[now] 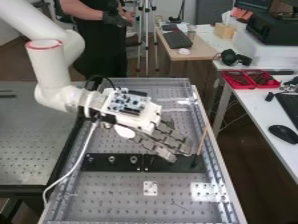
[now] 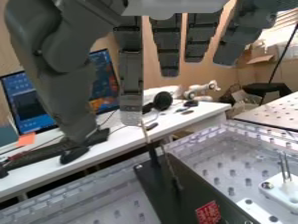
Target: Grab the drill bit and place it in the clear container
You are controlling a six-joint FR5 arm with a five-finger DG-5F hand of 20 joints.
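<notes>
While its fingers [image 2: 165,50] extend, the robot hand [image 1: 159,136] overhangs the bench [image 1: 110,195].

**Round the strip, by the clock**

From the strip [image 1: 96,162] across the bench [image 1: 96,196], noon at its far end: rod [image 1: 201,142] at the three o'clock end; one plate [image 1: 150,188] at six, another [image 1: 205,192] at four. Beyond the bench, a table [image 1: 26,125] about nine, a desk [image 1: 202,51] towards one; on a side desk [image 1: 256,106], about two, trays [image 1: 231,75] lie behind a mouse [image 1: 284,134].
</notes>
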